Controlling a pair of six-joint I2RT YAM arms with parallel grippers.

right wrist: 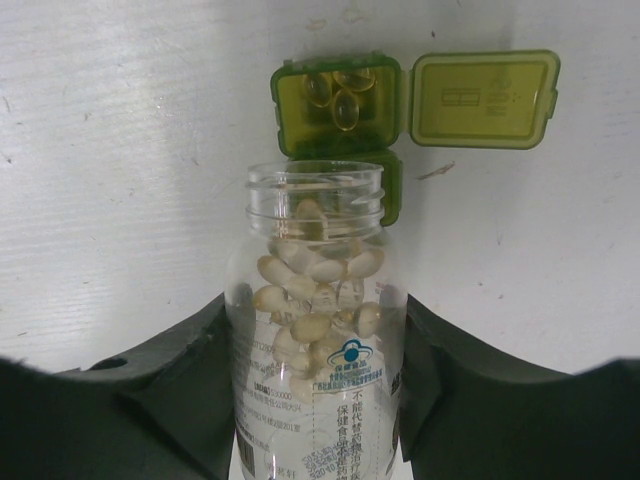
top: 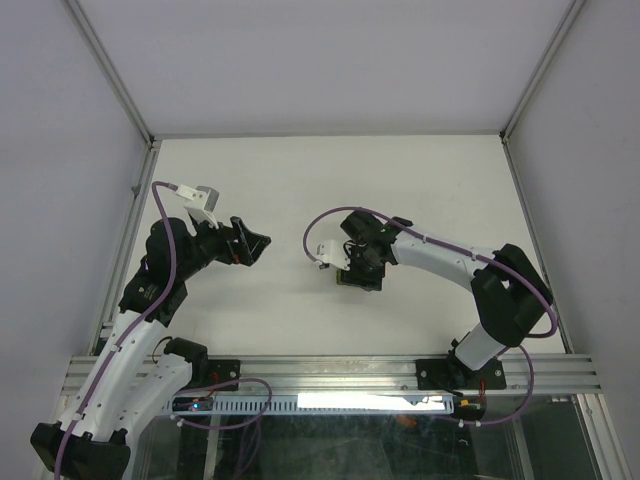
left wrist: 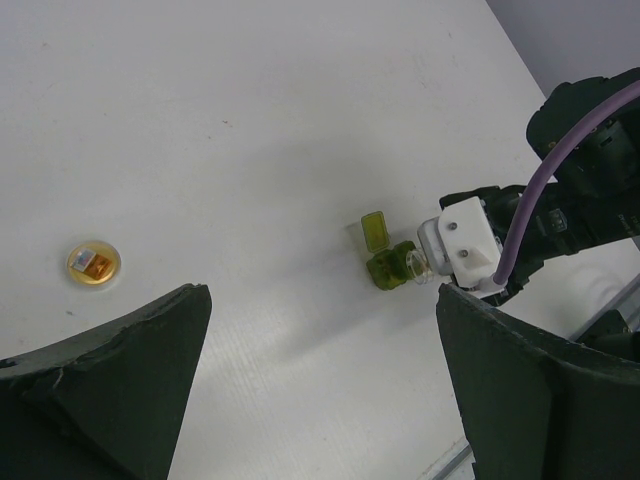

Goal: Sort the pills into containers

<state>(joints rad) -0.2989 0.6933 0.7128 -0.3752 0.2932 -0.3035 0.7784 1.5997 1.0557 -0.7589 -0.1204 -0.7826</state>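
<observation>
In the right wrist view my right gripper [right wrist: 315, 320] is shut on a clear bottle [right wrist: 320, 400] packed with pale tan pills [right wrist: 315, 285]. The bottle's uncapped mouth points at an olive-green container [right wrist: 284, 112] on the table. Its lid [right wrist: 485, 100] is flipped open to the right. Three translucent pills [right wrist: 340, 95] lie in the open compartment. The bottle's rim overlaps the container's near part. The left wrist view shows the same container [left wrist: 385, 268] with the bottle mouth [left wrist: 418, 265] against it. My left gripper [left wrist: 320, 300] hovers open and holds nothing, well to the left [top: 250, 245] of the right gripper [top: 360, 268].
A small round cap [left wrist: 93, 265] with orange inside lies on the white table [left wrist: 250, 120], left of the container. Metal frame posts [top: 135, 190] line the table's sides. An aluminium rail [top: 330, 375] runs along the near edge.
</observation>
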